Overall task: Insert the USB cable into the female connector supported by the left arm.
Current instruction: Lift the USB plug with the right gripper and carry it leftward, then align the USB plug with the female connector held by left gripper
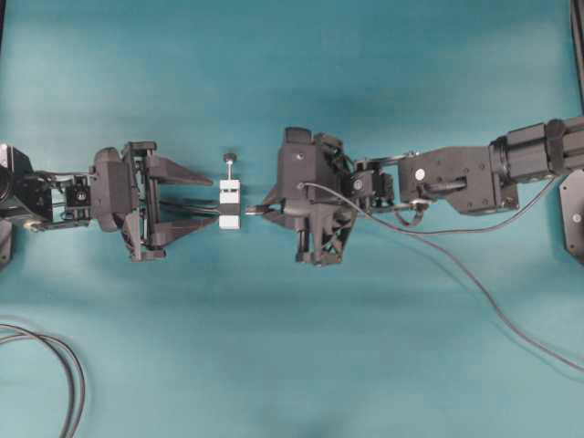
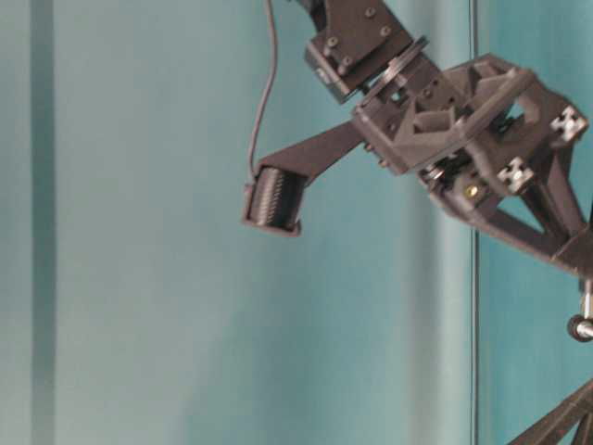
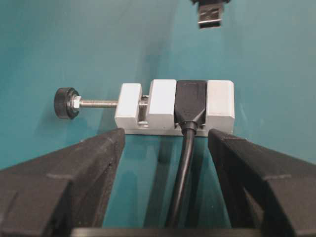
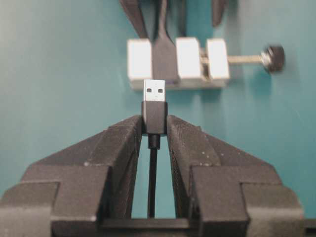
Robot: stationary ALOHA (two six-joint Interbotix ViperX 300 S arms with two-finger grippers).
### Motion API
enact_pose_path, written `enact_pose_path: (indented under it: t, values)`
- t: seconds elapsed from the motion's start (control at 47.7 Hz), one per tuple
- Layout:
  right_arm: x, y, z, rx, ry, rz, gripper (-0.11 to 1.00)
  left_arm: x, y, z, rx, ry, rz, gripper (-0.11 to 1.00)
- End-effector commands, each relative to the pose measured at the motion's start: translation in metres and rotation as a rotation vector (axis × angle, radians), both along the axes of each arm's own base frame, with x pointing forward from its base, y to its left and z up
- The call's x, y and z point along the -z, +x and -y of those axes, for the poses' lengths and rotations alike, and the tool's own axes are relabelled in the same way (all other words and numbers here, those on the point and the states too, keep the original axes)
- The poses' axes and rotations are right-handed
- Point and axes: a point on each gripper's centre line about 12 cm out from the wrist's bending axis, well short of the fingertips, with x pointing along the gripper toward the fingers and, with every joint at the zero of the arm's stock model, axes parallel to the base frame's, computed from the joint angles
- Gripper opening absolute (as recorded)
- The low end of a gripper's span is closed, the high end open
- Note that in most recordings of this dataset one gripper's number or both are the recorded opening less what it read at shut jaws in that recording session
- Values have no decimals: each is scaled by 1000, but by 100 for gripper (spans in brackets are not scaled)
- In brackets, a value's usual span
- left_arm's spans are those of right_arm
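The USB cable point(image 4: 154, 106) sits pinched between the two fingers of the right gripper point(image 4: 154, 129), which are closed on the black body of its plug; the silvery metal tip pokes out past the fingertips, in the centre of the right wrist view. Just above it in that view, close but not touching, is the female connector point(image 4: 177, 61), a white block with a dark socket piece set in it and a screw with a dark knob sticking out to the upper right.

From overhead, the block lies at mid-frame on the teal table point(image 1: 292, 73), just beyond the tips of the left gripper point(image 1: 215, 200), whose two pointed fingers stand wide apart on either side of its cable, holding nothing.

One plug, one white block, two arms, and one doubled cable loop point(image 1: 64, 370) at the lower left. No writing is legible anywhere.
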Motion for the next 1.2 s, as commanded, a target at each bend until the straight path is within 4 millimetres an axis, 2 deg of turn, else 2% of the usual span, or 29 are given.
enact_pose_path:
  t: [0.0, 0.336, 0.545, 0.692, 0.776, 0.944, 1.175]
  values:
    - [-14, 7, -1, 9, 17, 42, 21, -4, 1, -1, -3, 4, 17, 76]
    - [-4, 0, -3, 41, 60, -49, 21, -4, 2, 0, 1, 5, 23, 76]
    - [18, -12, -4, -10, 12, -48, 21, -5, 2, 0, 2, 6, 24, 76]
    - [11, -15, -4, -22, 26, 157, 21, -6, 3, 0, 2, 7, 30, 76]
    - [10, -16, -1, -17, 29, 206, 21, -5, 3, 0, 3, 6, 27, 76]
    - [17, -13, 0, -18, 10, 135, 21, -5, 4, 1, 6, 7, 30, 76]
    - [15, -9, -1, -28, -15, 54, 21, -8, 9, 2, 9, 8, 50, 76]
